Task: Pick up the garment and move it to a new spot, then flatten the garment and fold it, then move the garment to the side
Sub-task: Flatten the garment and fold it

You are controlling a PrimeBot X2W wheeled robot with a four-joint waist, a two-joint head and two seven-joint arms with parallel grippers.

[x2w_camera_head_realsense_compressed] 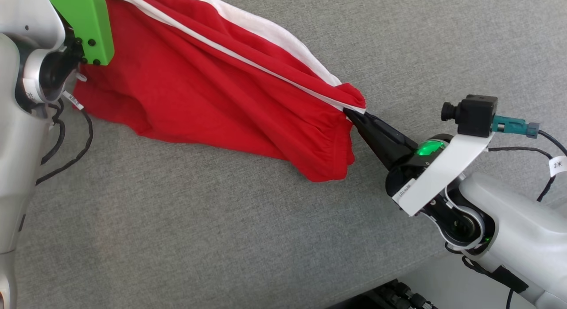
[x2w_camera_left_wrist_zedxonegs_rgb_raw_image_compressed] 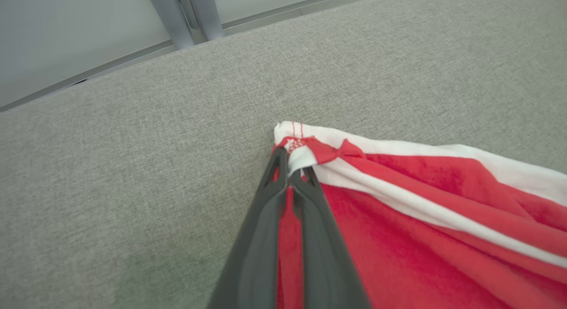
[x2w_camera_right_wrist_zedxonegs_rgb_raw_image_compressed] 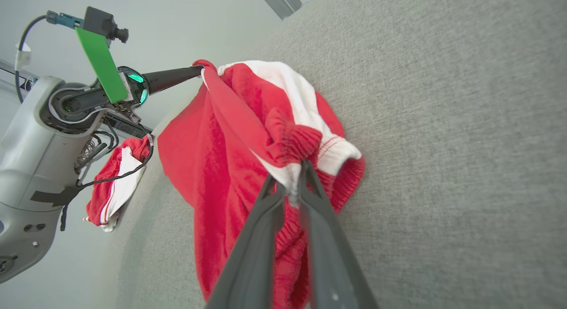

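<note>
head: right hand (x2w_camera_head_realsense_compressed: 351, 113) pinches garment (x2w_camera_head_realsense_compressed: 199, 79) end, long axis running from it toward left arm, over grey surface (x2w_camera_head_realsense_compressed: 221, 238) | left wrist: left hand (x2w_camera_left_wrist_zedxonegs_rgb_raw_image_compressed: 292, 167) clamped on white-trimmed corner, cloth trailing rightward | right wrist: hem bunched at fingertips, middle sagging

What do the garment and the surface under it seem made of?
The garment looks like soft knit cotton or a blend, matte red with white bands: it drapes in loose folds, with a gathered stitched hem. The surface looks like woven grey upholstery fabric, matte, finely flecked.
</note>
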